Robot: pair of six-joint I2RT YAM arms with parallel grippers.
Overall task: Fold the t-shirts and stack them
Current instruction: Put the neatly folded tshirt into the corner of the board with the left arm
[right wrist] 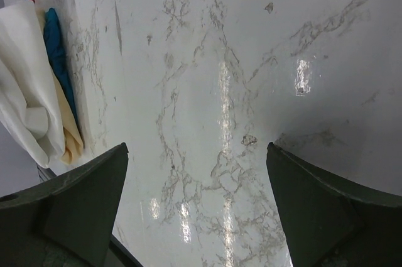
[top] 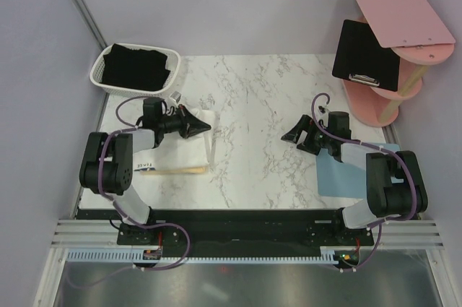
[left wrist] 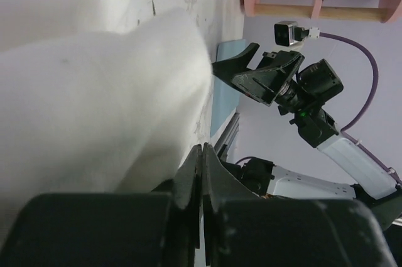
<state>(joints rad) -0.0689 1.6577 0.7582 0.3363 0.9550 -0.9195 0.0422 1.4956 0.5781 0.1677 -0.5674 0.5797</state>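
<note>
1. L side: left gripper point(top: 193, 126) is raised over the white t-shirt point(top: 189, 149), at its far-right part, on the left of the marble table point(top: 253, 97). Jaws fully closed. Wrist cam shows white cloth humped up right at the fingers point(left wrist: 188, 179). Reads as a pinch on a fold of it, prob. to pull that edge over for a fold.
2. R side: right gripper point(top: 297, 134) hovers over bare marble mid-right, jaws spread wide, nothing in them. It points toward the shirt and looks parked on standby, out of the L arm's way.
3. Stack: the white tee lies on a pale yellow t-shirt point(top: 177, 170); the yellow's near edge and a dark blue cloth under it peek out. So stack spot = left-front, IMO.
4. black t-shirt point(top: 137, 68) sits in the white basket point(top: 97, 68), far-left corner, not yet pulled.
5. light-blue mat point(top: 336, 173) lies under the R arm; black clipboard point(top: 364, 54) rests on the pink shelf point(top: 404, 11). Neither is part of the job, and both are well apart from the cloth.
6. Risk: thin pinch, so the cloth may slip, or the yellow tee gets dragged along w/ it.
</note>
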